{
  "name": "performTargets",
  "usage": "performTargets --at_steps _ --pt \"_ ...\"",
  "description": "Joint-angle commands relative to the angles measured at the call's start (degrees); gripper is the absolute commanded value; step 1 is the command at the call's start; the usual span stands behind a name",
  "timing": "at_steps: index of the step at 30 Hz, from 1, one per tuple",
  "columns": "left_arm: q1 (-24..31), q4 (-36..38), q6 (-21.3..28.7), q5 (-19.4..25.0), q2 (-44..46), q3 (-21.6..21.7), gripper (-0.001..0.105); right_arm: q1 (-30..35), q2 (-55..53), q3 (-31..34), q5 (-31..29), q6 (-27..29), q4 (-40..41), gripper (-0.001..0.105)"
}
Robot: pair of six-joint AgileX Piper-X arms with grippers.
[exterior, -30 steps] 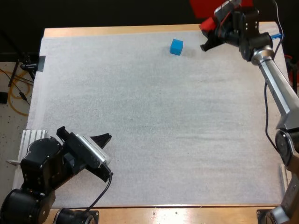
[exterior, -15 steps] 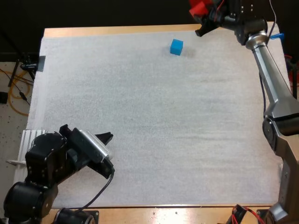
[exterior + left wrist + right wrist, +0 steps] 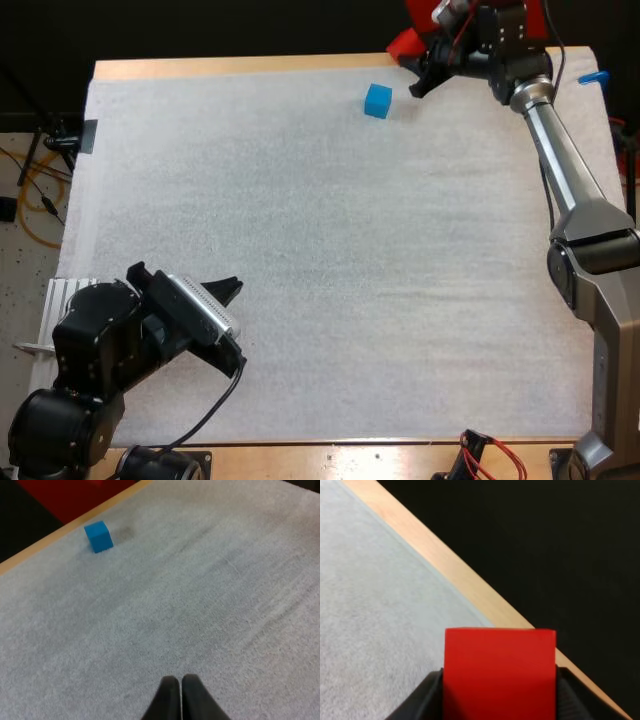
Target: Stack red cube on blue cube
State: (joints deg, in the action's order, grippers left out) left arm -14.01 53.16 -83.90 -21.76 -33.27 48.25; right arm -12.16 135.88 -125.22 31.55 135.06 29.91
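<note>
The blue cube [image 3: 377,100] rests on the white mat [image 3: 330,250] near its far edge, and it is also far ahead of my left gripper in the left wrist view [image 3: 98,536]. My right gripper [image 3: 413,62] hovers just right of and above the blue cube, shut on the red cube [image 3: 403,42]. In the right wrist view the red cube [image 3: 500,672] sits squeezed between the black fingers [image 3: 427,700], over the mat's far border. My left gripper [image 3: 226,292] stays high at the near left of the mat, its fingers [image 3: 169,700] touching on nothing.
The wooden table edge [image 3: 250,65] runs along the far side, with dark space beyond it. A white ribbed block [image 3: 68,295] lies by the left arm's base. Cables [image 3: 35,190] trail on the floor at the left.
My right gripper has carried the red cube leftward, first rising, then dipping closer to the blue cube. The left arm has barely shifted.
</note>
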Motion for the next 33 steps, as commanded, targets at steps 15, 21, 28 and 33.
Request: performTargets --at_steps 15,21,28,33 --pt "-0.3 -1.6 -1.1 -0.3 0.0 0.1 0.000 -0.9 5.1 -0.4 14.5 3.6 -9.1 0.000" --pt "-0.3 -1.6 -1.1 0.1 -1.3 0.1 0.000 -0.6 6.7 -0.3 16.9 3.6 -9.8 0.000" --pt "-0.3 -2.5 -1.1 0.1 -2.8 0.1 0.000 0.0 8.5 -0.3 15.7 3.5 -11.3 0.000" --pt "-0.3 -4.4 -1.3 0.1 -2.7 0.1 0.000 -0.1 9.5 -0.3 15.4 3.5 -12.3 0.000"
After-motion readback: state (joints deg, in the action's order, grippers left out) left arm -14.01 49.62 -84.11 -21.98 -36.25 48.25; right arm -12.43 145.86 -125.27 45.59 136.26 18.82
